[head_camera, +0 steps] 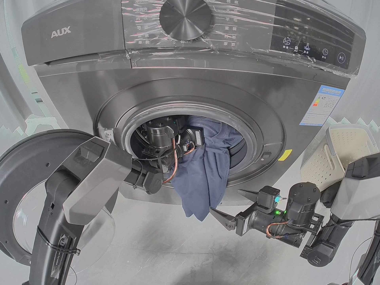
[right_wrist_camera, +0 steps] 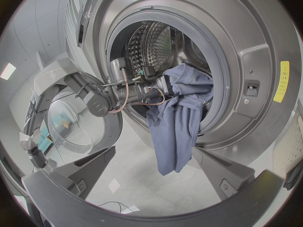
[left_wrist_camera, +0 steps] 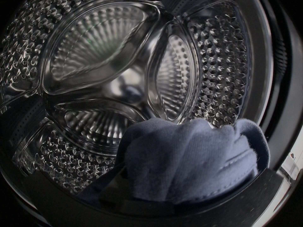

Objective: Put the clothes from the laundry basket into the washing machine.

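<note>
Your left gripper (right_wrist_camera: 164,85) sits inside the washing machine's (head_camera: 198,84) round opening, against a soft blue shirt (head_camera: 206,171); it most likely grips the shirt. Half the shirt drapes over the near rim. Your right gripper (head_camera: 225,200) hangs wide open just below, above grey floor (head_camera: 158,250), with the perforated laundry basket (head_camera: 344,147) to the right.

I see the navy garment (head_camera: 204,171) half inside the open grey washing machine (head_camera: 237,88), its tail hanging over the rim; cream perforated laundry basket (head_camera: 348,143) at right
</note>
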